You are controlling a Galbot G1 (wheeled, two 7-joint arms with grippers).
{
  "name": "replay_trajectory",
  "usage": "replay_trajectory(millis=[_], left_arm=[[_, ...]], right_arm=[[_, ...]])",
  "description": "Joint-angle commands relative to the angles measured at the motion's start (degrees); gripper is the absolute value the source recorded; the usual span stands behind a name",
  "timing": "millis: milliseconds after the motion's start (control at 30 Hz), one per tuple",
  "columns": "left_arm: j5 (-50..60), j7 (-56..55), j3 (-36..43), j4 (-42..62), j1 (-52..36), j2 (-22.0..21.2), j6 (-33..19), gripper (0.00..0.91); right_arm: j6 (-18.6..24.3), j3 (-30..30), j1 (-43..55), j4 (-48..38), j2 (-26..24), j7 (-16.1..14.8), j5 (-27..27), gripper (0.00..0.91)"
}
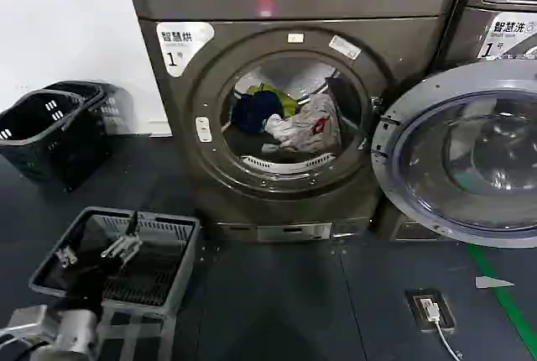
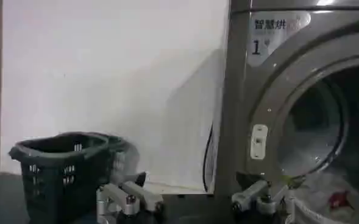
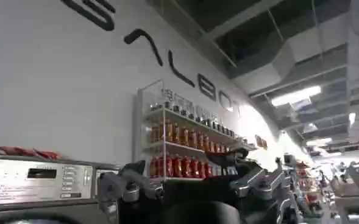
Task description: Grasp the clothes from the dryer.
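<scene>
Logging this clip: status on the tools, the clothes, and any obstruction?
Left tool open, low over the grey basket, short of the dryer. Right tool open, raised, aimed off. Clothes heaped in drum, untouched. Door swung open, port clear.

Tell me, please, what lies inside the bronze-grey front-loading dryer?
The bronze-grey front-loading dryer holds a white-grey garment with red marks, a navy one and a yellow-green one; anything beneath the heap is hidden.
</scene>
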Motion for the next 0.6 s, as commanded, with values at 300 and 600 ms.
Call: replay_trajectory(millis=[300,600], left_arm=[[1.7,5.7,-0.5,0.0,-0.2,0.0,-2.2,0.907],[3.8,5.5,1.2,0.2,-0.1,-0.8,-1.9,0.907]], right_arm=[[3.4,-2.2,0.7,0.3,0.9,-2.4,-2.6,0.907],[3.4,-1.7,0.5,-0.3,0.8,-2.1,-2.5,0.907]])
